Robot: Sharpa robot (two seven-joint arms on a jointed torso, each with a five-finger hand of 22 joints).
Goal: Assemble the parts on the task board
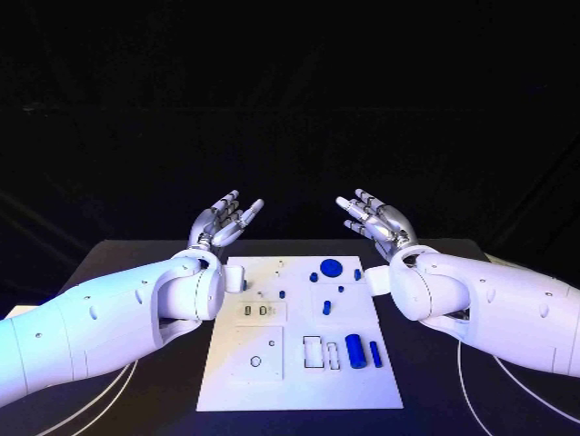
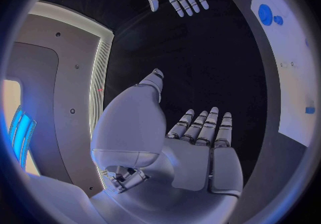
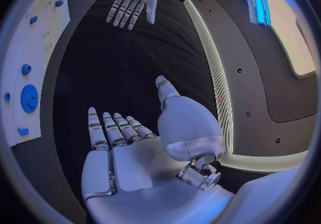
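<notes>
The white task board (image 1: 264, 381) lies flat in the middle of the black table. On it sit small blue parts: a round disc (image 1: 331, 267) near the far end, a thick cylinder (image 1: 355, 350) and a thin bar (image 1: 375, 354) near the front right. My left hand (image 1: 225, 221) is raised above the board's far left corner, fingers spread, holding nothing. My right hand (image 1: 376, 221) is raised above the far right corner, also spread and empty. The left wrist view shows my left hand (image 2: 200, 149) and the board (image 2: 288, 74); the right wrist view shows my right hand (image 3: 127, 149) and the disc (image 3: 29, 98).
White cables (image 1: 100, 400) curve over the table on both sides of the board. Both forearms flank the board's far half. The board's front left area (image 1: 238, 400) has a white square with holes in it.
</notes>
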